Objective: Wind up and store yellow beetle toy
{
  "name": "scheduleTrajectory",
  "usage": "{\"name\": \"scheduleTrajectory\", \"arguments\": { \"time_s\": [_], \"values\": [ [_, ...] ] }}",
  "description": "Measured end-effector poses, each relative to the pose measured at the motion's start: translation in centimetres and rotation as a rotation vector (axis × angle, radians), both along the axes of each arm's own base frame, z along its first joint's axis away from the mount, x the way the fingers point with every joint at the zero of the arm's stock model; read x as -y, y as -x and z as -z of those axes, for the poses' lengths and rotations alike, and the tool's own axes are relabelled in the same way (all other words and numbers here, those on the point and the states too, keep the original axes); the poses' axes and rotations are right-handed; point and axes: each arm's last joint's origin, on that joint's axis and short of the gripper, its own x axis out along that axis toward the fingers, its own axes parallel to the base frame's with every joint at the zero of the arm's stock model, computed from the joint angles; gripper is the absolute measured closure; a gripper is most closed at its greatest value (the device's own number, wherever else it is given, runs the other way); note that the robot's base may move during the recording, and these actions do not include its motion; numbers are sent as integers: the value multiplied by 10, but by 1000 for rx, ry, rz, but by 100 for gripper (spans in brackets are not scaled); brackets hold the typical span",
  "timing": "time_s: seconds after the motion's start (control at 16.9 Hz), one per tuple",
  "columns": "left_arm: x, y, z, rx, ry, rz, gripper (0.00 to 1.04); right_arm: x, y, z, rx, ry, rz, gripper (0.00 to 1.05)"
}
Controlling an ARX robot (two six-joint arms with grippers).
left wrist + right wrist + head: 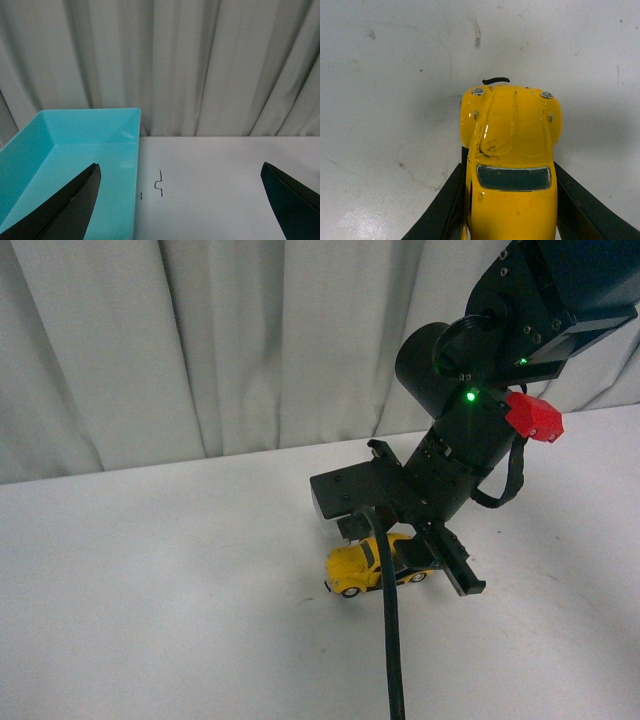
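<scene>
The yellow beetle toy [362,565] rests on the white table with its wheels down, a little right of centre in the front view. My right gripper [405,558] reaches down from the upper right and is shut on it. In the right wrist view the toy [512,150] fills the space between the two black fingers [447,205], hood and dark windshield facing the camera, with the right gripper [511,215] pressing both its sides. My left gripper [180,210] is open with nothing between its fingers and hangs over the table beside a turquoise bin [70,150]. The left arm does not show in the front view.
A white curtain [200,340] hangs behind the table's far edge. A black cable [392,660] runs from the right arm toward the front edge. Small black marks [160,184] lie on the table [225,170] beside the bin's wall.
</scene>
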Motion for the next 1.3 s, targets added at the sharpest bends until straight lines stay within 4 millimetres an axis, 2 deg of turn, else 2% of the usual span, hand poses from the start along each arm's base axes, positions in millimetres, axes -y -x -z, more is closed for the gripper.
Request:
{"name": "scheduleTrajectory", "arguments": {
  "time_s": [0.35,0.53,0.77,0.89,0.95,1.3],
  "values": [
    [0,0,0,0,0,0,7,16,7,3,3,-29,17,63],
    [0,0,0,0,0,0,7,33,12,5,2,-41,35,63],
    [0,0,0,0,0,0,7,61,18,6,-1,-50,51,63],
    [0,0,0,0,0,0,7,94,28,6,-11,-64,46,63],
    [0,0,0,0,0,0,7,103,30,6,-17,-70,63,63],
    [0,0,0,0,0,0,7,131,44,7,-54,-86,138,63]
  ]
}}
